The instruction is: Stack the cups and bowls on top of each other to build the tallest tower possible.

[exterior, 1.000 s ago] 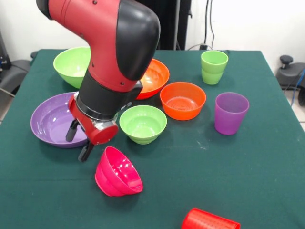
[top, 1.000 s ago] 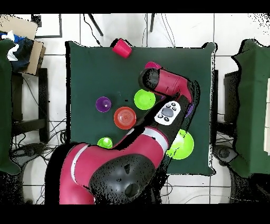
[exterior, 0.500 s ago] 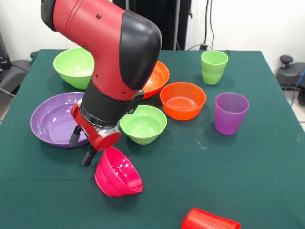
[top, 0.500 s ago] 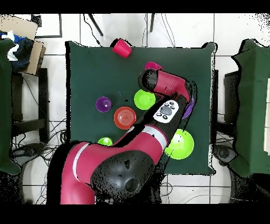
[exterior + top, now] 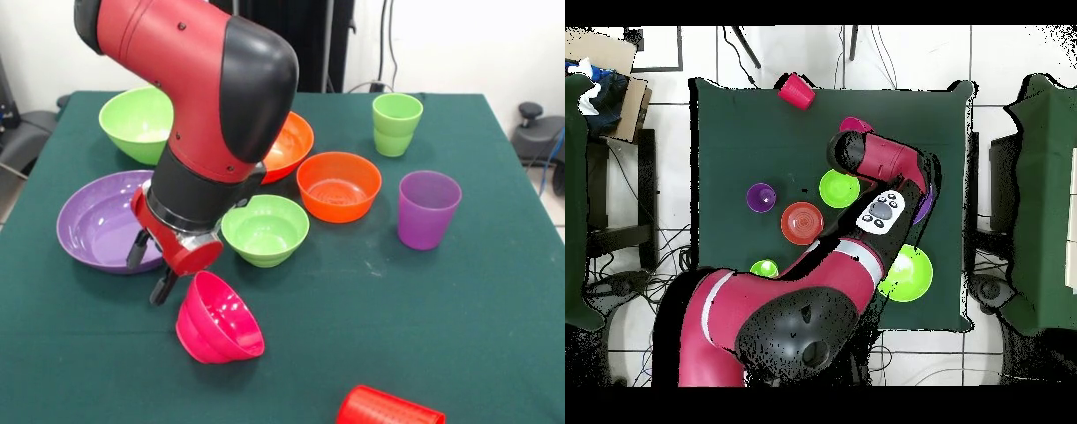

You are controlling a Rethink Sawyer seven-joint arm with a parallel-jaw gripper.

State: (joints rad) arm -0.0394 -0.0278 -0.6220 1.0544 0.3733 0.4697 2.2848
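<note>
Since the frame half a second earlier the gripper has barely shifted, and against the frame a full second back it sits a little lower and closer to the small magenta-pink bowl; the cups and bowls lie where they lay before. Its two dark fingers stand spread apart with nothing between them, hanging just beside that bowl's rim on the side toward the large purple bowl.

The magenta-pink bowl lies tipped on its side toward the table's front edge in the front view, its mouth turned up and to the right. The large purple bowl sits upright near the left edge, partly hidden by the gripper. The large lime green bowl stands toward the far left corner, and the large orange bowl shows behind the arm. The small lime green bowl and the small orange bowl stand upright near the table's middle, close together. The purple cup stands upright toward the right edge, and the light green cup toward the far right corner. The red cup lies on its side at the front edge. Nothing is stacked on anything else.
</note>
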